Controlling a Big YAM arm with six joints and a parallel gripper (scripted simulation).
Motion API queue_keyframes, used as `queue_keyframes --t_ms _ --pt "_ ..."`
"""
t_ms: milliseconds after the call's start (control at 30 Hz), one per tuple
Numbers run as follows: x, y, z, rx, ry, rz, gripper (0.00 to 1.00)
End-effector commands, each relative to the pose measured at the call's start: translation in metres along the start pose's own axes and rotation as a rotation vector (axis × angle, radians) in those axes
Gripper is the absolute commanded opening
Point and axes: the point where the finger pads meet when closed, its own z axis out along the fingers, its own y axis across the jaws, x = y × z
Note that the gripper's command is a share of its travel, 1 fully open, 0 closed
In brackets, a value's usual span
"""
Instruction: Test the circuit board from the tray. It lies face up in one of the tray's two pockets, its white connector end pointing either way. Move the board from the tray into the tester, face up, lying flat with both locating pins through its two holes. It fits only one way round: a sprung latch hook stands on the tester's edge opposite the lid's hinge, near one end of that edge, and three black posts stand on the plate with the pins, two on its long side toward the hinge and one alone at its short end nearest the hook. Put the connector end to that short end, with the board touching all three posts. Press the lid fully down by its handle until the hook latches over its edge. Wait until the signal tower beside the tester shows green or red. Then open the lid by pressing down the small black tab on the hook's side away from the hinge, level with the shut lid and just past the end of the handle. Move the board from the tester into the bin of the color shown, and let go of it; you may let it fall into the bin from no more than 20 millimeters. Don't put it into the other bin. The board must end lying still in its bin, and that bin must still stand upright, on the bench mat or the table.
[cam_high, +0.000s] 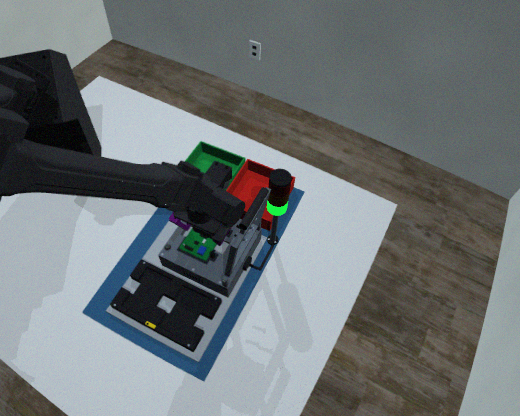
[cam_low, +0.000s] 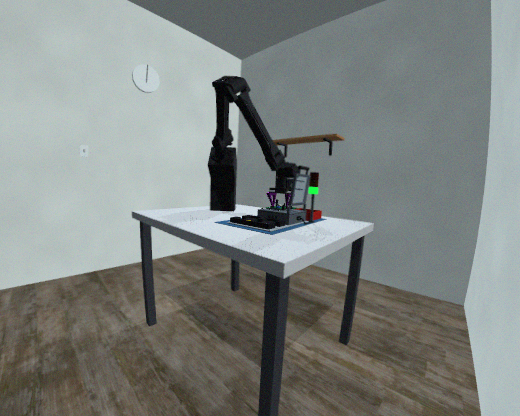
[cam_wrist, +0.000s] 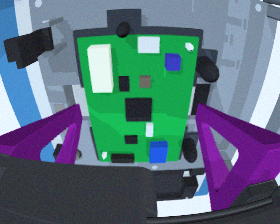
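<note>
The green circuit board (cam_wrist: 139, 100) lies flat, face up, on the tester's plate (cam_high: 210, 255); a corner of it shows under the arm (cam_high: 196, 246). Its white connector (cam_wrist: 100, 67) sits at the upper left in the wrist view. Black posts (cam_wrist: 206, 68) stand against its edges. My gripper (cam_wrist: 138, 110) is open, its purple fingers straddling the board's long sides just above it, with nothing between them. The tester's lid (cam_high: 248, 225) stands raised. The signal tower (cam_high: 278, 200) glows green. The green bin (cam_high: 215, 159) and the red bin (cam_high: 257, 182) stand behind the tester.
The black tray (cam_high: 165, 310) lies in front of the tester on the blue mat (cam_high: 200, 360), both pockets vacant. The raised lid and the tower stand close to the right of my wrist. The arm's base (cam_low: 222, 180) is at the table's back edge.
</note>
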Motion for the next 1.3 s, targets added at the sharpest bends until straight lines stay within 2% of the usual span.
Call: queue_keyframes --t_ms 0,367,400,767,800,1233,1267 --pt "0.0002 -0.0013 -0.0001 -0.001 -0.004 -0.013 0.92" --pt "0.0002 -0.0013 -0.0001 -0.001 -0.004 -0.012 0.92" --pt "0.0002 -0.0013 -0.0001 -0.001 -0.004 -0.012 0.85" --pt "0.0002 -0.0013 -0.0001 -0.001 -0.004 -0.012 0.85" --pt "0.0002 -0.0013 -0.0001 -0.001 -0.004 -0.012 0.81" --pt "0.0002 -0.0013 -0.0001 -0.001 -0.004 -0.012 0.81" --pt "0.0002 -0.0013 -0.0001 -0.001 -0.004 -0.012 0.78"
